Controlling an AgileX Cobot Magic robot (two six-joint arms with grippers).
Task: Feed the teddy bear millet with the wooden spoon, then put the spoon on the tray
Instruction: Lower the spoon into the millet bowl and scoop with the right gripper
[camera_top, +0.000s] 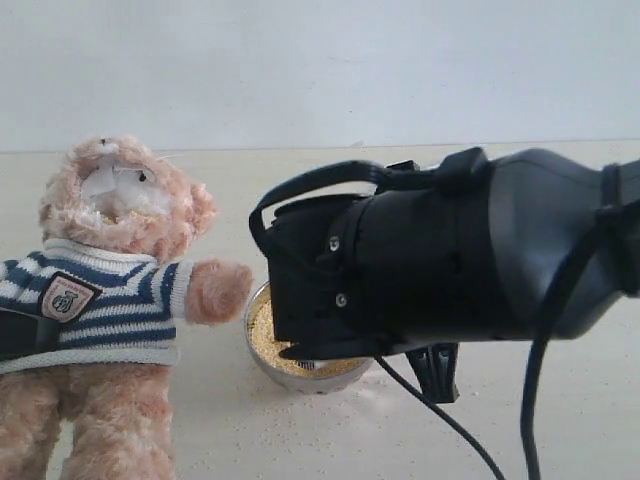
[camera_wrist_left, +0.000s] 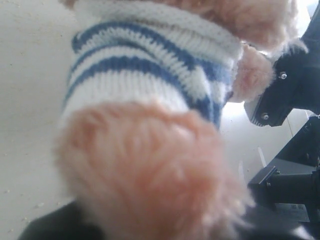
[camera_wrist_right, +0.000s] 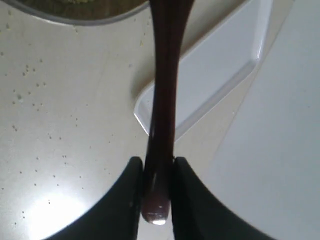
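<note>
Cream desk (camera_top: 330, 440) has the bear (camera_top: 110, 300) upright toward its left side. My right arm (camera_top: 470, 250) hides most of the bowl (camera_top: 256, 352) of millet (camera_top: 262, 335) beside the bear's paw. The tray (camera_wrist_right: 215, 65) lies near the bowl. My right gripper (camera_wrist_right: 157, 167) pinches the spoon (camera_wrist_right: 165, 75) by its handle. My left gripper (camera_top: 18, 335) rests against the bear, and I cannot tell how its jaws stand.

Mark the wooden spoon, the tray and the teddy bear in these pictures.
wooden spoon (camera_wrist_right: 164, 100), right wrist view, middle of its handle.
tray (camera_wrist_right: 215, 65), right wrist view, bare floor inside the rim.
teddy bear (camera_top: 110, 295), exterior view, front of its striped sweater.
</note>
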